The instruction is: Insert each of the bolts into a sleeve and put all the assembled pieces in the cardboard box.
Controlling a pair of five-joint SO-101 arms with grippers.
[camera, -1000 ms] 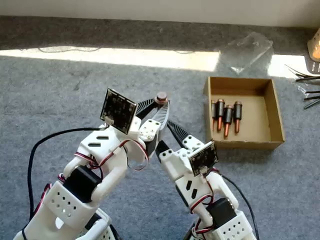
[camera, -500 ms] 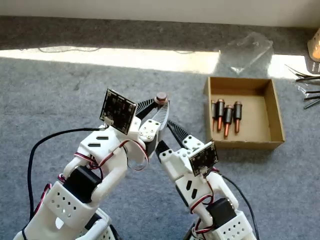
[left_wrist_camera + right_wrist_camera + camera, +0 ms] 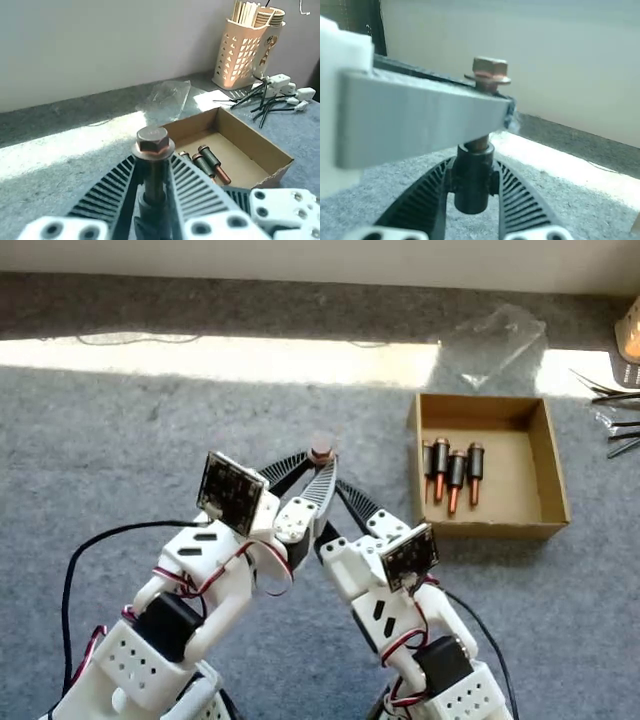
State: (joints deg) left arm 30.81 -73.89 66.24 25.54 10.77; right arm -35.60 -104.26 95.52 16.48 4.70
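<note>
The copper-coloured metal hex bolt (image 3: 151, 140) has a dull sheen, its head slightly tarnished. The black cylindrical sleeve (image 3: 472, 182) looks like smooth, matt plastic. The left gripper (image 3: 152, 161) and right gripper (image 3: 473, 170) have matt black plastic fingers (image 3: 192, 185) moulded with fine ribs, set in smooth white plastic bodies. The brown cardboard box (image 3: 500, 530) is matt paperboard with raw cut edges. The grey carpet (image 3: 120, 430) is rough, short-piled cloth. The clear crumpled plastic bag (image 3: 497, 338) is glossy.
</note>
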